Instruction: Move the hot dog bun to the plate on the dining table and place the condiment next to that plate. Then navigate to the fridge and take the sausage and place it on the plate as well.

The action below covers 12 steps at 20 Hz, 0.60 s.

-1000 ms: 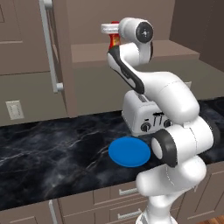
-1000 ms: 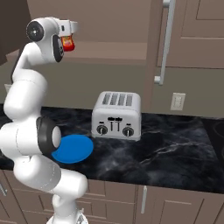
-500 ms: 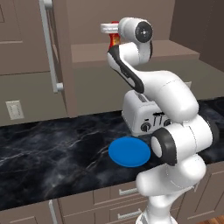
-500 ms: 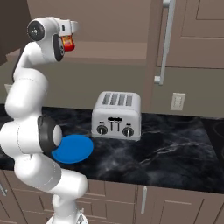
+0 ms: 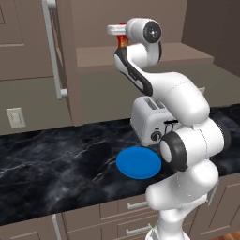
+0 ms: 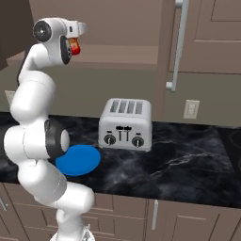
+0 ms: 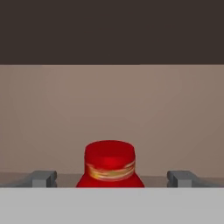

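Observation:
The condiment [image 7: 109,164] is a red bottle with a yellow band below its cap, standing on a brown shelf high above the counter. In the hand view it stands midway between my fingers [image 7: 43,177], which are spread wide to either side and do not touch it. My gripper [image 7: 111,178] is open. In the base views the raised hand [image 5: 115,31] is level in front of the bottle [image 5: 123,41], and the bottle's red also shows beside the wrist [image 6: 74,46]. A blue plate [image 5: 138,162] lies on the black marble counter [image 5: 56,164]. The hot dog bun and the sausage are out of view.
A silver four-slot toaster [image 6: 125,124] stands on the counter just behind the plate [image 6: 77,159]. A tall brown cabinet door with a long grey handle [image 5: 55,47] rises beside the shelf. Drawers [image 5: 131,220] run under the counter's front edge.

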### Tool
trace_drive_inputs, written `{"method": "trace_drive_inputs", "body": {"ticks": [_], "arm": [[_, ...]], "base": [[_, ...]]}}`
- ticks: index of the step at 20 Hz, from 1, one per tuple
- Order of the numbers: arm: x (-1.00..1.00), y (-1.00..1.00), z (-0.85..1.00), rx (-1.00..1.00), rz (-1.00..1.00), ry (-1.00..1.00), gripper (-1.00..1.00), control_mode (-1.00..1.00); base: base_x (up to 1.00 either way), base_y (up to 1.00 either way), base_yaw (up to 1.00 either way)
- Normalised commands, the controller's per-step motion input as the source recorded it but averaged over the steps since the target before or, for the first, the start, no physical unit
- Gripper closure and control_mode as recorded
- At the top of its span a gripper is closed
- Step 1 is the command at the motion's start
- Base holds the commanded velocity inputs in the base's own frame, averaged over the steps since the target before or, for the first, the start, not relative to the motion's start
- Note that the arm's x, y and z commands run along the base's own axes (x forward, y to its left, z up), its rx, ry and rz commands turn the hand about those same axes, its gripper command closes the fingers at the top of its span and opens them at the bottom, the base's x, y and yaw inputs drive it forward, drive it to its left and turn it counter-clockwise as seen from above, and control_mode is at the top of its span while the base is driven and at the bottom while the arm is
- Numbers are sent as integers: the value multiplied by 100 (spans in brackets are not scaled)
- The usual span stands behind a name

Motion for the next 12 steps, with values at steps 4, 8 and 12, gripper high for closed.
{"method": "trace_drive_inputs", "body": {"ticks": [4, 8, 12], "arm": [[14, 0, 0, 0, 0, 0, -100, -100], [10, 0, 0, 0, 0, 0, -100, -100], [4, 0, -1, 0, 0, 0, -100, -100]], "base": [[0, 0, 0], [0, 0, 0], [0, 0, 0]]}}
